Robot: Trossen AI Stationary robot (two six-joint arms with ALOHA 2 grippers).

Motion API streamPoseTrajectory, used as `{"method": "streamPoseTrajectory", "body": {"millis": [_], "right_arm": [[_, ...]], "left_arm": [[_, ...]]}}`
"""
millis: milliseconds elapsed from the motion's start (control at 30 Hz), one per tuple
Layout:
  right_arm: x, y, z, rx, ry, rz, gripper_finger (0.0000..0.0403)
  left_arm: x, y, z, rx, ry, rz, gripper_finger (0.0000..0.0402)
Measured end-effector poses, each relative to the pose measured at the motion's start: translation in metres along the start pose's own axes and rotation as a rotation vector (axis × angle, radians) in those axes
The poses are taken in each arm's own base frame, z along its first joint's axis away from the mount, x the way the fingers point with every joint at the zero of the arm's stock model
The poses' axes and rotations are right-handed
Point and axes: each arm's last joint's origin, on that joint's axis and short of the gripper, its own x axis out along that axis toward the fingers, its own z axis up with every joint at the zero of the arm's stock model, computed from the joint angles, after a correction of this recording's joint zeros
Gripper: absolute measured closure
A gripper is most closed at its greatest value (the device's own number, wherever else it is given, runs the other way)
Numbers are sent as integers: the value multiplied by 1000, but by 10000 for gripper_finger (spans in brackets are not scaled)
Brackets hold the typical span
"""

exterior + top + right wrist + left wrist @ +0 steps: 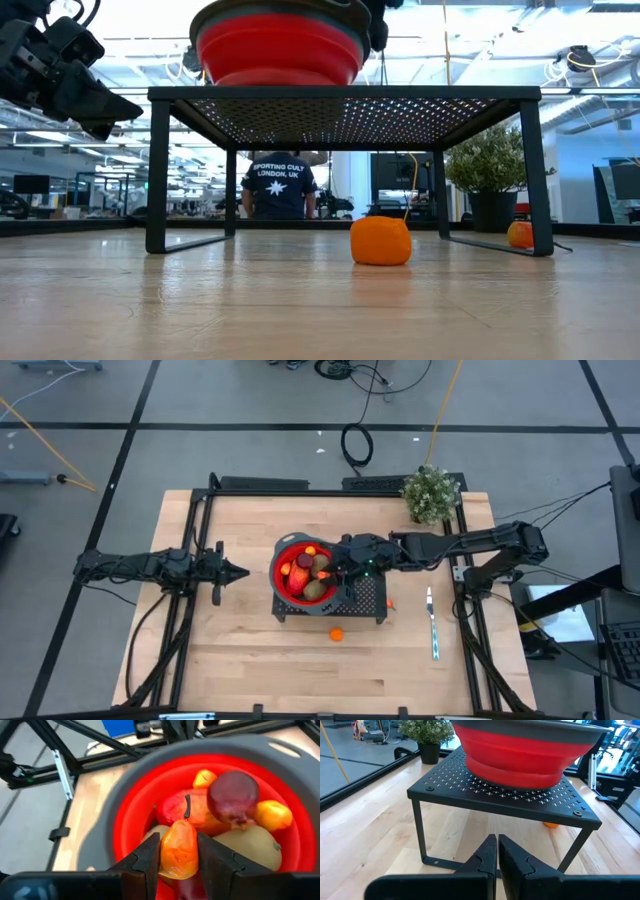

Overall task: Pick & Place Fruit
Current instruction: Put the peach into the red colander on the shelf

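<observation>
A red bowl with a grey rim (290, 568) stands on a black perforated stand (365, 600) at mid-table. In it lie several fruit: a dark red one (233, 794), small orange-yellow balls (273, 815), a pale brown oval (252, 845). My right gripper (179, 842) reaches over the bowl (335, 572), shut on a red-orange-yellow fruit (179, 851). One orange ball (336, 633) lies on the table by the stand's near side, another (520, 233) at its right. My left gripper (240, 572) waits shut, left of the stand. My right gripper pinches the red-orange-yellow fruit by its two sides (165, 855) between its two fingers. The fingers come from the table's right, slanting down over the bowl's rim. The fruit's stem end (187, 806) points away from the gripper. Whether it rests on the fruit below, I cannot tell.
A potted green plant (431, 493) stands at the far right corner. A thin pale-handled utensil (432, 622) lies right of the stand. In the low view a person (279, 185) stands in the room beyond the table.
</observation>
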Motion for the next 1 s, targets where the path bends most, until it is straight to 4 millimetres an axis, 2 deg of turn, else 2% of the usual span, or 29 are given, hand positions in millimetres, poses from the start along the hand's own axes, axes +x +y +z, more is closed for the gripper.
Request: {"method": "streamPoseTrajectory", "body": {"millis": [567,700,833,1000], "right_arm": [[2,6,-4,-57,-2,21,296],[2,6,-4,-57,-2,21,296],[2,6,-4,-62,-2,20,296],[2,8,2,-106,-62,32,296]], "left_arm": [[0,-1,4,-38,-44,-8,387],[-2,-3,19,-129,-196,-42,387],[-10,-5,43,-212,-444,-104,387],[-21,-7,62,-217,-669,-147,387]]}}
